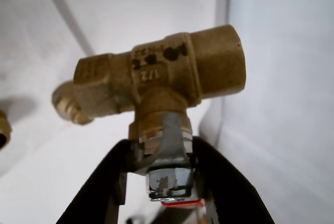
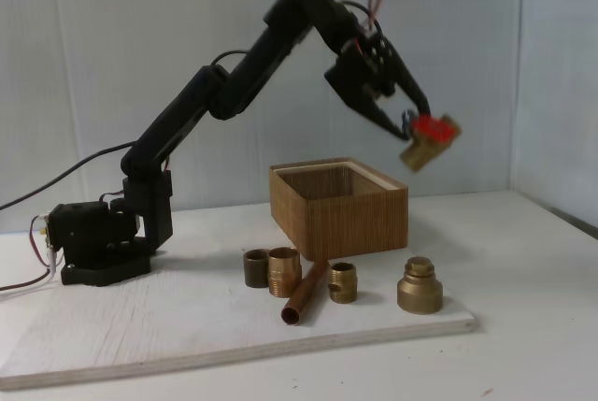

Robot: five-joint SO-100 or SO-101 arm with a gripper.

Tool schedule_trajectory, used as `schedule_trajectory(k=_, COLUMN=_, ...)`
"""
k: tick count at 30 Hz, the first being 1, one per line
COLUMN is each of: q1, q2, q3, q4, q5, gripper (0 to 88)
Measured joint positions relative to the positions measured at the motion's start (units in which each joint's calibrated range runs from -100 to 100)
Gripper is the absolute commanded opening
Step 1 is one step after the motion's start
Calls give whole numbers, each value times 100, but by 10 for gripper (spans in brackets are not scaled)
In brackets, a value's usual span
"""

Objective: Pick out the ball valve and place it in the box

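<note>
Brass fills the wrist view: valve [image 1: 162, 75] clamped by the gripper [image 1: 169, 182] at its nut, red handle mostly hidden. Fixed view: valve [image 2: 428, 144] aloft, just beyond the box [image 2: 341, 219] rim's right side.

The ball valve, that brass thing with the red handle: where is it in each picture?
Wrist view: the ball valve fills the centre, brass body crosswise, silver nut between the black gripper fingers.
Fixed view: the ball valve hangs in the air at upper right, beyond the right wall of the box.
Shared landmark: the red handle at the gripper tips.
</note>
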Motion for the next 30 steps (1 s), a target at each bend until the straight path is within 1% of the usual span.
schedule_trajectory(k=6, q1=-133, q2=-229, q3=-45, q4=9, q5=-88, gripper=14)
schedule_trajectory(k=12, q1=-378, q2=-1110, q3=345, q4=9, q5=-124, gripper=17)
schedule_trajectory(k=19, q1=-830, q2=-1965, q3=1670, q4=9, q5=-351, gripper=17)
schedule_trajectory(k=30, q1=-1734, q2=-3100, q3=4122, q4=9, q5=-868, gripper=14)
